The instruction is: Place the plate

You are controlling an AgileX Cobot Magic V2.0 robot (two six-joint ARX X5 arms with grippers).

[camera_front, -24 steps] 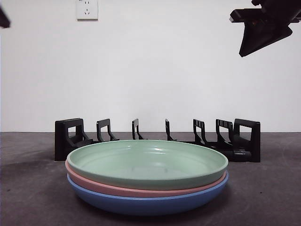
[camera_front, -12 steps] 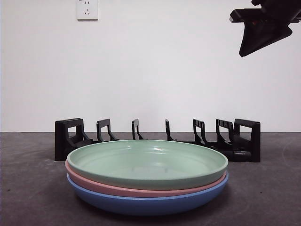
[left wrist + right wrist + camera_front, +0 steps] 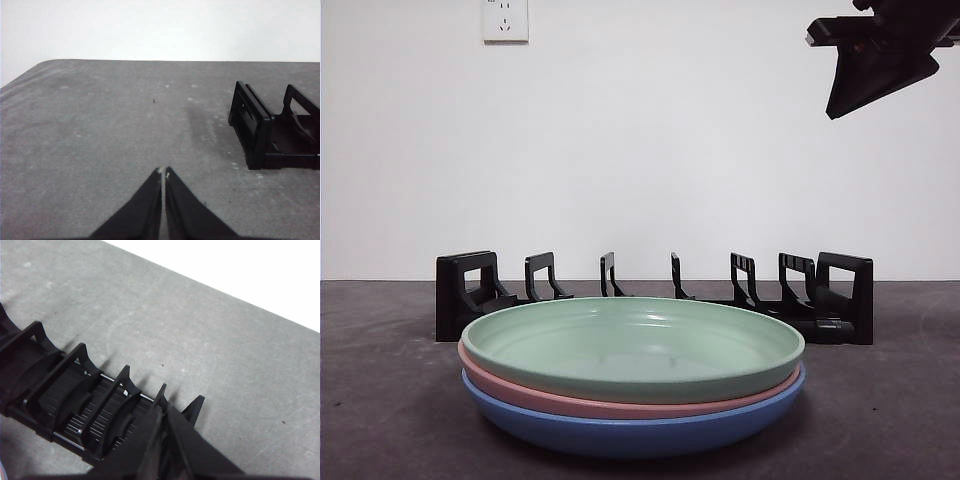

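Three plates lie stacked at the front of the table: a green plate point(image 3: 632, 350) on top, a pink plate point(image 3: 520, 392) under it, and a blue plate point(image 3: 630, 432) at the bottom. Behind them stands a black slotted rack point(image 3: 465, 295) with nothing in its slots. My right gripper point(image 3: 833, 114) hangs shut and empty high at the upper right; its wrist view shows it point(image 3: 162, 408) above the rack point(image 3: 75, 395). My left gripper point(image 3: 163, 171) is shut and empty over bare table, with one end of the rack point(image 3: 260, 130) off to its side.
A white wall with a power outlet point(image 3: 505, 20) stands behind the table. The grey tabletop point(image 3: 100, 125) stretches wide beside the rack's end, and its far edge meets the wall.
A black arm tip at the upper left corner of the front view has gone out of view. The right gripper has not moved. Plates and rack have not moved.
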